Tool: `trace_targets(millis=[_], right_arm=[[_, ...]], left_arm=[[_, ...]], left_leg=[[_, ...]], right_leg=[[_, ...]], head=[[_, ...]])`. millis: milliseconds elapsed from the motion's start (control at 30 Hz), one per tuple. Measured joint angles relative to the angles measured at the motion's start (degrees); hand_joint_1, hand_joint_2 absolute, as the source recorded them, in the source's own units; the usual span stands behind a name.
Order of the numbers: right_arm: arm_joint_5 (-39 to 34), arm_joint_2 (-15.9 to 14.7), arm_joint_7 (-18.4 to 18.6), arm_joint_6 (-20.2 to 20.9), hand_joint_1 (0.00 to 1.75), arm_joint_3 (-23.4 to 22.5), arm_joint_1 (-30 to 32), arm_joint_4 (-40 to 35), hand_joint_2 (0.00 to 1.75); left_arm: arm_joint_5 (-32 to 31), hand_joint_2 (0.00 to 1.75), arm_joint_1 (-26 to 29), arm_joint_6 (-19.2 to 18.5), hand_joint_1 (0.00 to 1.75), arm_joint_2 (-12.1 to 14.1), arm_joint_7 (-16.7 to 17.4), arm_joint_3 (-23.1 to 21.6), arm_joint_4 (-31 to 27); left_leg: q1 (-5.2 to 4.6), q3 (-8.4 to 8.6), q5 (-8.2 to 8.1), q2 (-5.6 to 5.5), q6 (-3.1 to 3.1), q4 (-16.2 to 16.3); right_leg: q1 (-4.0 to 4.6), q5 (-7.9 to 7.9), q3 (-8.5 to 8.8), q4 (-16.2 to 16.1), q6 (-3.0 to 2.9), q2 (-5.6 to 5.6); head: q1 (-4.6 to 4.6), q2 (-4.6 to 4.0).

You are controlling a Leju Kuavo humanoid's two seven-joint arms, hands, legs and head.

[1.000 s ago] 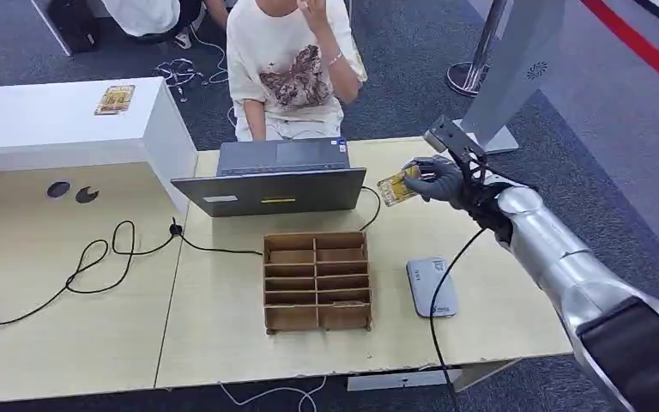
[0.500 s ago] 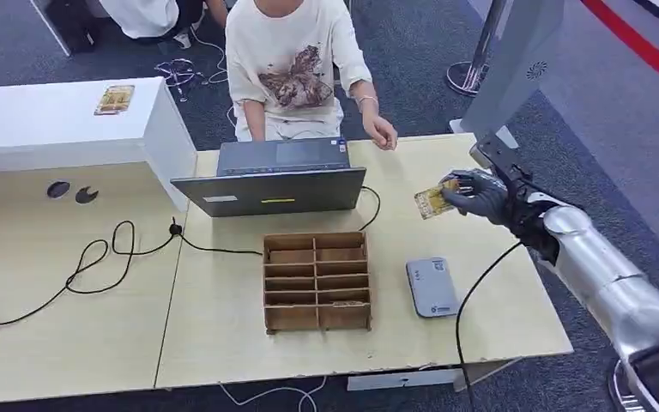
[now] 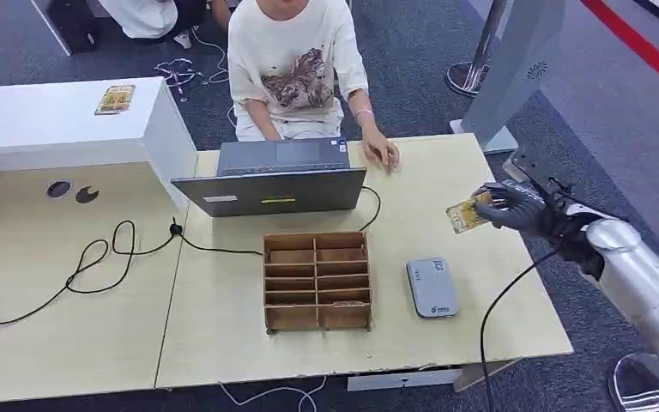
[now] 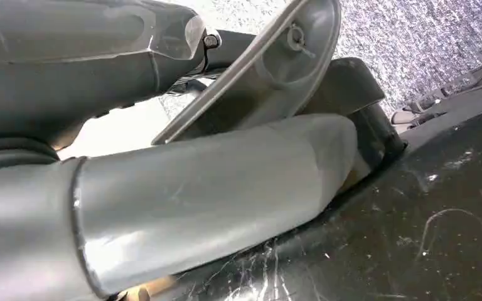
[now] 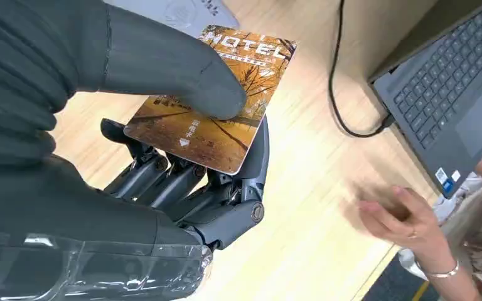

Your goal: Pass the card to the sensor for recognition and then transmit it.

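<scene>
The right hand [image 5: 163,157] holds an orange hotel card [image 5: 216,103], thumb on top and fingers [image 5: 176,182] under it. Below is the wooden bench [image 5: 301,207]. A laptop [image 5: 452,88] and a person's hand [image 5: 395,219] are near.

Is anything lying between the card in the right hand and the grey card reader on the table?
Nothing visible does. The right hand holds the card above bare table, and the card reader lies uncovered nearer the robot. The wooden organizer sits beside the reader, off that path.

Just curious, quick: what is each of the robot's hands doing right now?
Right hand: holding the orange hotel card between thumb and fingers.
Left hand: cannot be told from the left wrist view.
</scene>
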Motion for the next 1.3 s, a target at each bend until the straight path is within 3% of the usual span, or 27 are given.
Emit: trace_targets(millis=[400,767,1300], right_arm=[[0.5,-2.5,0.1,-0.1,1.75,-0.9,4.7,-3.1,1.75],[2.8,-2.7,0.0,-0.5,1.75,-1.1,8.4,-5.2,1.75],[9.1,3.9,-1.9,-2.1,1.75,-0.8,9.3,-0.3,1.75]], left_arm=[[0.1,0.00,0.0,-0.5,0.00,0.0,0.1,0.0,0.0],[0.1,0.00,0.0,-0.7,0.00,0.0,0.0,0.0,0.0],[-0.9,0.00,-0.1,-0.8,0.00,0.0,-0.1,0.0,0.0]], left_leg=[[0.00,0.00,0.00,-0.01,0.00,0.0],[0.00,-0.01,0.00,0.00,0.00,0.0],[0.01,-0.02,0.00,0.00,0.00,0.0]], right_leg=[[0.00,0.00,0.00,0.0,0.00,0.00],[0.00,0.00,0.00,0.0,0.00,0.00],[0.01,0.00,0.00,0.0,0.00,-0.01]], head=[[0.02,0.02],[0.02,0.02],[0.00,0.02]])
